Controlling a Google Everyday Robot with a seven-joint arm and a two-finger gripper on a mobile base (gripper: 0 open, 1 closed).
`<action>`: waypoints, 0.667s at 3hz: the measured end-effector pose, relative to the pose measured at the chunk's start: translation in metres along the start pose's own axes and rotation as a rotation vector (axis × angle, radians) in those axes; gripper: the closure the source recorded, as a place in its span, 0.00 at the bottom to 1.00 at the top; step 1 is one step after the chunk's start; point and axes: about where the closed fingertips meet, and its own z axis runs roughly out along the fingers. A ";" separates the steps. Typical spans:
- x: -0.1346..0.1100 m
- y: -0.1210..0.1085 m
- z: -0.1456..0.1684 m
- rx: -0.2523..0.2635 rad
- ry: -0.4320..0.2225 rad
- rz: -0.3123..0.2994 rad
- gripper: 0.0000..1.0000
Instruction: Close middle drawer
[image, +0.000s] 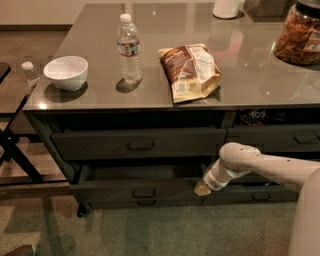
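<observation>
The middle drawer (110, 191), seen pulled out under the desk (250, 80), is judged rigid, fairly light and easy-sliding, best pushed squarely on its front panel, at whose right end the claw (201, 189) is held, its state impossible to tell.

The grey desk (255, 70) shines with light. Carpet floor (150, 231) lies below its front edge. A black stand (15, 156) is by its left edge.
</observation>
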 end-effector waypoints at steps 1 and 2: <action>-0.019 -0.029 -0.008 0.074 -0.014 -0.029 1.00; -0.032 -0.047 -0.016 0.118 -0.029 -0.047 1.00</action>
